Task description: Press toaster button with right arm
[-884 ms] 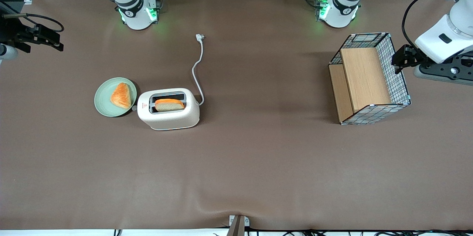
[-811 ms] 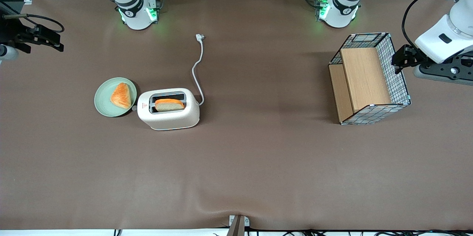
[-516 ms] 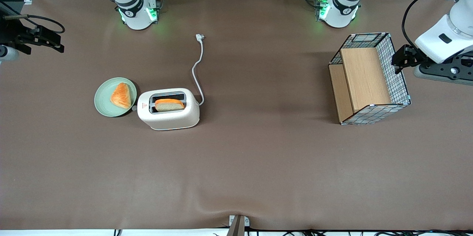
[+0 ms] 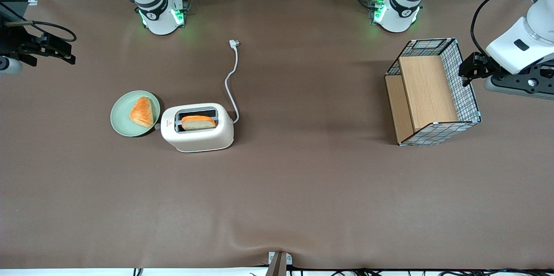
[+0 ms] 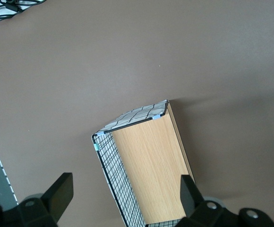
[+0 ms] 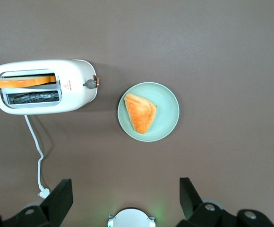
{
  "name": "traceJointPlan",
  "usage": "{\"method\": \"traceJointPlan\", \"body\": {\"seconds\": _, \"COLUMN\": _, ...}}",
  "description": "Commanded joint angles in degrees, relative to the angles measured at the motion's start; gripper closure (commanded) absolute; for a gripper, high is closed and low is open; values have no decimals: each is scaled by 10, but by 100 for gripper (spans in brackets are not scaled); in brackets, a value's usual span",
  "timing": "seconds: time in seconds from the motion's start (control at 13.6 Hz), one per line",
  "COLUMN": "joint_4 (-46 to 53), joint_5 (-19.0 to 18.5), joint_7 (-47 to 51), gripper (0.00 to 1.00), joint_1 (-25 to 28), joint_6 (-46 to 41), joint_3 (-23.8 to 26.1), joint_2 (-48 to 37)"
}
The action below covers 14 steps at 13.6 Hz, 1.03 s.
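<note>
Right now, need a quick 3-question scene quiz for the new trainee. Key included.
1. True or false: the gripper touches the toaster.
2. Which slot holds the bread? A) the one nearer the front camera B) the farther one C) both
3. Fill in: the button sticks out of the toaster's end that faces the ____.

Key
1. False. The gripper hangs well apart from the toaster, over the working arm's end of the table, with its fingers open.
2. A
3. plate
</note>
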Motion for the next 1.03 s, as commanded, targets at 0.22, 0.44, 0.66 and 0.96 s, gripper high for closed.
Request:
{"method": "traceJointPlan", "body": {"seconds": 0.22, "joint_4": 6, "joint_5": -6, "joint_7": 8, "gripper": 0, "joint_1": 12, "joint_6": -3, "joint_3": -4, "joint_2": 16}}
{"method": "traceJointPlan", "body": {"seconds": 0.44, "joint_4": 3, "joint_5": -6, "joint_7": 8, "gripper": 0, "joint_1": 12, "joint_6": -2, "joint_3": -4, "joint_2": 18}}
{"method": "traceJointPlan", "body": {"seconds": 0.66, "joint_4": 2, "joint_5": -6, "joint_7": 8, "gripper": 0, "joint_1": 12, "joint_6": -3, "joint_3": -3, "joint_2": 18}}
{"method": "traceJointPlan", "body": {"seconds": 0.96, "joint_4": -3, "joint_5": -5, "joint_7": 8, "gripper": 0, "joint_1": 12, "joint_6": -2, "joint_3": -4, "joint_2": 20}}
